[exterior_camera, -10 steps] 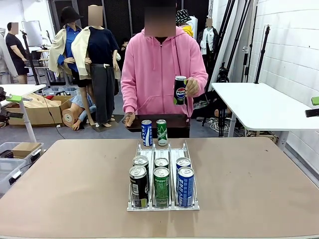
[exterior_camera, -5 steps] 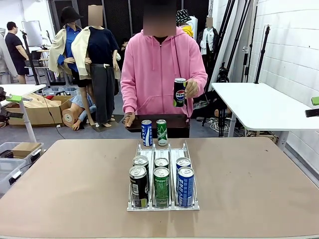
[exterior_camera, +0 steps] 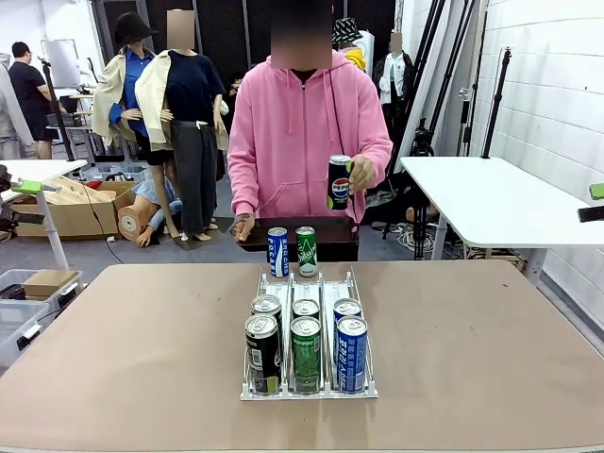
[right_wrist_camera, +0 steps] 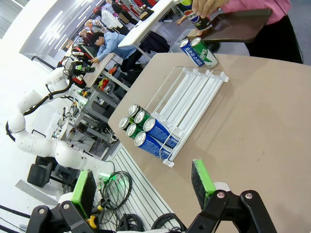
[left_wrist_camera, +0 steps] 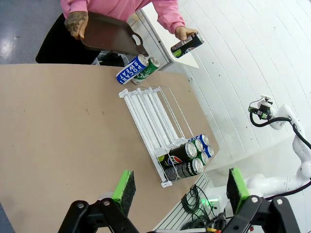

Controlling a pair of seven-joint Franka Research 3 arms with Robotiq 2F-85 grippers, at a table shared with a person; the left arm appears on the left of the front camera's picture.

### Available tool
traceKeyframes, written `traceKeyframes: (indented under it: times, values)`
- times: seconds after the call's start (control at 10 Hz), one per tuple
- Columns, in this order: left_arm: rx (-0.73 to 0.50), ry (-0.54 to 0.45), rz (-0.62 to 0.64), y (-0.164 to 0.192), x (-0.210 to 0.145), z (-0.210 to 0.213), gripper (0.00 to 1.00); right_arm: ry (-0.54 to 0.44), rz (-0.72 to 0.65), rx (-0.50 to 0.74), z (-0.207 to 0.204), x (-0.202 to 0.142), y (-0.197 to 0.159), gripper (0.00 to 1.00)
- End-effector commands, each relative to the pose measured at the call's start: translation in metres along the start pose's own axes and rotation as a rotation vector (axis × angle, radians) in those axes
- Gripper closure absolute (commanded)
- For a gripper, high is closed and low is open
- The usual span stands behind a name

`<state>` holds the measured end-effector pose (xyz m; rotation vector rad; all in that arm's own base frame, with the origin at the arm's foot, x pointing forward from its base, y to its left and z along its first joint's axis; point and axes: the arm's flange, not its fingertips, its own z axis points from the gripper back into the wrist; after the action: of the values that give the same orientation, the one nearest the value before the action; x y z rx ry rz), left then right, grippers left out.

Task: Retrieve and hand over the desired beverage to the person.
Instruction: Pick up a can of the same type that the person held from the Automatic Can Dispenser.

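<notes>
Pepsi can (exterior_camera: 339,181) lowered slightly, w/ person (exterior_camera: 300,127)

Person (exterior_camera: 307,132) in pink, robot in black and green
Zip-up hoodie with long sleeves over dark trousers; left gripper (left_wrist_camera: 181,189) and right gripper (right_wrist_camera: 143,184) show black linkages tipped with green pads (left_wrist_camera: 124,190).

Black can (exterior_camera: 339,181) reads Pepsi (blue can (left_wrist_camera: 130,73): Pocari Sweat).
</notes>
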<state>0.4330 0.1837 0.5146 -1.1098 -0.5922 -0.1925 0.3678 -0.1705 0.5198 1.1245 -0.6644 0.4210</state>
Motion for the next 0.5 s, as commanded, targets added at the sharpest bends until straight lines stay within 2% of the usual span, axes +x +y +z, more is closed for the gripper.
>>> traceKeyframes:
  times: [0.0,0.4]
  values:
    - [-0.004,-0.006,0.001,-0.0024,0.0002,0.0022,0.0,-0.002,0.012,0.011,0.0005,0.0002,-0.001,0.0]
    - [-0.004,-0.006,0.001,-0.0024,0.0002,0.0022,0.0,-0.002,0.012,0.011,0.0005,0.0002,-0.001,0.0]
